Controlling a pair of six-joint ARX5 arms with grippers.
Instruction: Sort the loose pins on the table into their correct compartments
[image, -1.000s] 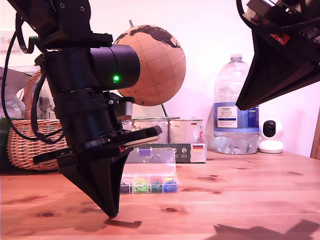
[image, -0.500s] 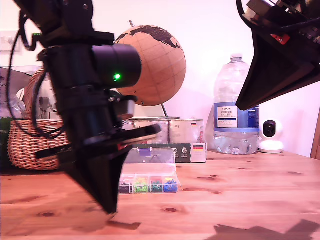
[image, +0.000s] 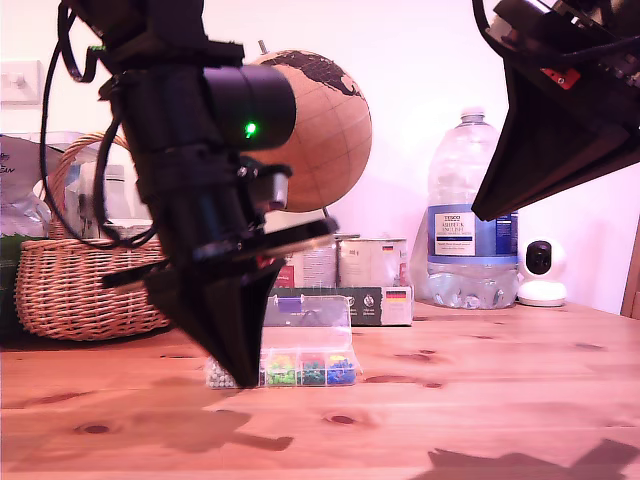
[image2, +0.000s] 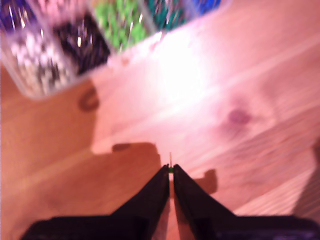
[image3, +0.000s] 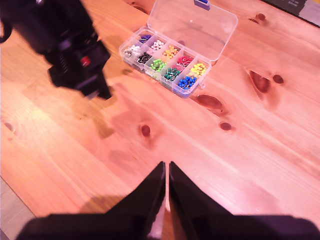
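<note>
My first gripper (image2: 170, 171) is shut on a tiny green pin (image2: 170, 168), whose needle pokes out past the fingertips. It hangs over the pine table (image2: 240, 75), a short way from the clear organiser's compartments (image2: 80, 35) of white, black and green pins. The exterior view shows this gripper (image: 240, 380) at its left, tip just in front of the organiser (image: 305, 368), whose lid stands open. My second gripper (image3: 166, 167) is shut on nothing, high above the table (image3: 260, 150), and sits at the exterior view's upper right (image: 482, 214). The organiser (image3: 170, 62) lies ahead of it.
Along the back of the table stand a wicker basket (image: 70, 285), a cork globe (image: 325, 130), tins and a dark box (image: 375, 290), a water bottle (image: 470, 230) and a small white camera (image: 541, 272). The first arm (image3: 70, 45) looms beside the organiser.
My first gripper has risen off the table and moved toward the exterior view's right, up to the organiser. The second arm has not moved.
</note>
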